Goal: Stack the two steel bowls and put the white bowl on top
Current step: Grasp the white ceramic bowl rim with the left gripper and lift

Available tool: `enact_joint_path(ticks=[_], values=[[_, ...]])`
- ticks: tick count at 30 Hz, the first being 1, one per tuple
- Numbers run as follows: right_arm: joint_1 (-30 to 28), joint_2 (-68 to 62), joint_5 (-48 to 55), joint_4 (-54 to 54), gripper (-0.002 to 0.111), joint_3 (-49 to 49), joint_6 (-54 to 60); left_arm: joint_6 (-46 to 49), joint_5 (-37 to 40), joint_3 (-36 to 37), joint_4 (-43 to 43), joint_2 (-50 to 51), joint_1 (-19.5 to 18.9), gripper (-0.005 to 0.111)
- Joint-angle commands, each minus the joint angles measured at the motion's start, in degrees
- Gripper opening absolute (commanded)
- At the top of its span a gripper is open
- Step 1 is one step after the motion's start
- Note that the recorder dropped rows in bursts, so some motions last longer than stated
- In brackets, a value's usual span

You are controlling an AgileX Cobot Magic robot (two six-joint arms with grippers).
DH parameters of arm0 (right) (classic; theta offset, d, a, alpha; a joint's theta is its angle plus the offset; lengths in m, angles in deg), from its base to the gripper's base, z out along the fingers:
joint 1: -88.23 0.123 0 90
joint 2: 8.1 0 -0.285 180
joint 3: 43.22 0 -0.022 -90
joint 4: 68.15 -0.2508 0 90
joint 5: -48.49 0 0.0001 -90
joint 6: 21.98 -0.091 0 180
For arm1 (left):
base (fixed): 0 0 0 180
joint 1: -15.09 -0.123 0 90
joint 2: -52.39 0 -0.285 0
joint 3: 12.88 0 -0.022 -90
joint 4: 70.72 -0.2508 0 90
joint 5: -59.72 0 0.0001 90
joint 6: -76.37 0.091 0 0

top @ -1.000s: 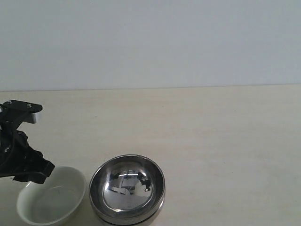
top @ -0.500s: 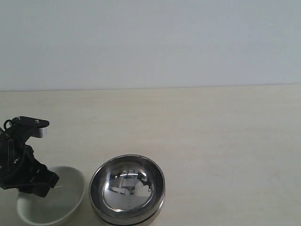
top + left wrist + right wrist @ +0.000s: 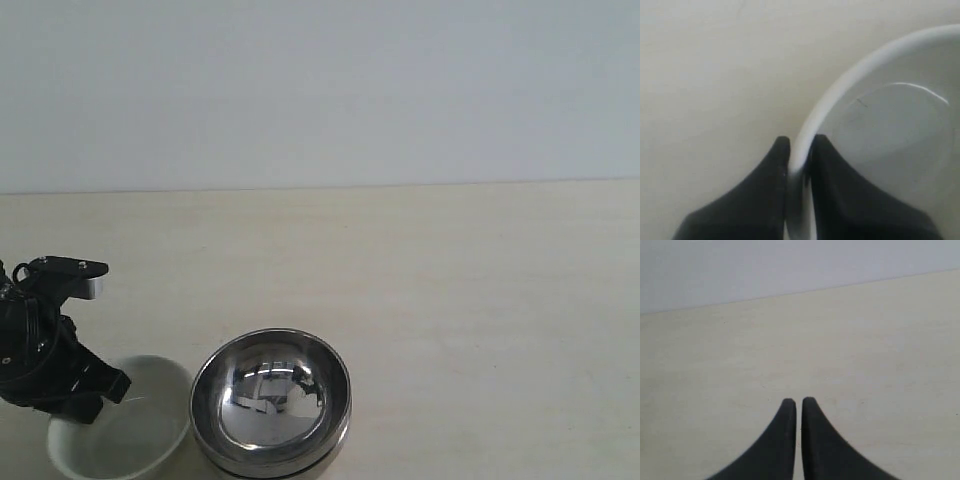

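- The left end effector (image 3: 801, 145) pinches the rim of the white bowl (image 3: 890, 135). One dark finger (image 3: 765, 200) is outside the wall and the other is inside, both pressed against the rim.
- In the exterior view the left end effector (image 3: 95, 388) points down and inward at the white bowl (image 3: 130, 440), gripping the rim on the side nearest the left arm (image 3: 35, 340).
- That arm is black and comes in from the left edge, with the wrist bent downward and a grey camera block (image 3: 85, 272) sitting above it.
- The steel bowls (image 3: 270, 400) sit just beyond the white bowl, on the side away from the left end effector. Their rims are close, but I cannot tell whether they touch.
- The steel bowls look nested, with the lower one showing only as a thin band under the upper rim.
- The right end effector (image 3: 799, 401) has its fingers pressed nearly together on nothing. It hangs over the bare surface (image 3: 865, 340) and shows only in its own wrist view.
- The surface (image 3: 450, 290) is pale beige and matte, and it runs back to a plain light grey wall (image 3: 320, 90).
- The lower edge of the exterior view cuts off the bottoms of both the white bowl and the steel bowls, and the left edge cuts off most of the left arm.
- I cannot tell whether the white bowl rests on the surface or is raised off it.
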Motion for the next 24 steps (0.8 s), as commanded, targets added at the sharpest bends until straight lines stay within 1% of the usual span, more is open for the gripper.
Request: enact_joint_path(ticks=[1,3,8,12,18,21,22,24], values=[[-0.2,0.3,-0.6,0.5,0.000,0.0,0.0,-0.7,-0.3,0.3,-0.1,-0.2,-0.2,0.004],[-0.2,0.3,-0.6,0.5,0.000,0.0,0.0,-0.7,0.9,-0.2,-0.7,-1.1,-0.2,0.004],[-0.2,0.3,-0.6,0.5,0.000,0.0,0.0,-1.8,10.8,-4.4,-3.0,-4.9,-0.9,0.004],[-0.2,0.3,-0.6,0.5,0.000,0.0,0.0,-4.8,13.6,-6.2,-5.5,-9.8,-1.8,0.004],[-0.2,0.3,-0.6,0.5,0.000,0.0,0.0,-5.0,20.0,-9.2,-5.7,-16.3,-3.7,0.004],[-0.2,0.3,-0.6,0.5,0.000,0.0,0.0,-4.1,20.5,-9.8,-1.3,-18.5,-3.7,0.004],[-0.2,0.3,-0.6,0.5,0.000,0.0,0.0,-2.1,20.4,-10.0,1.3,-19.0,-3.7,0.004],[-0.2,0.3,-0.6,0.5,0.000,0.0,0.0,3.4,20.0,-10.0,9.4,-19.5,-3.7,0.004]])
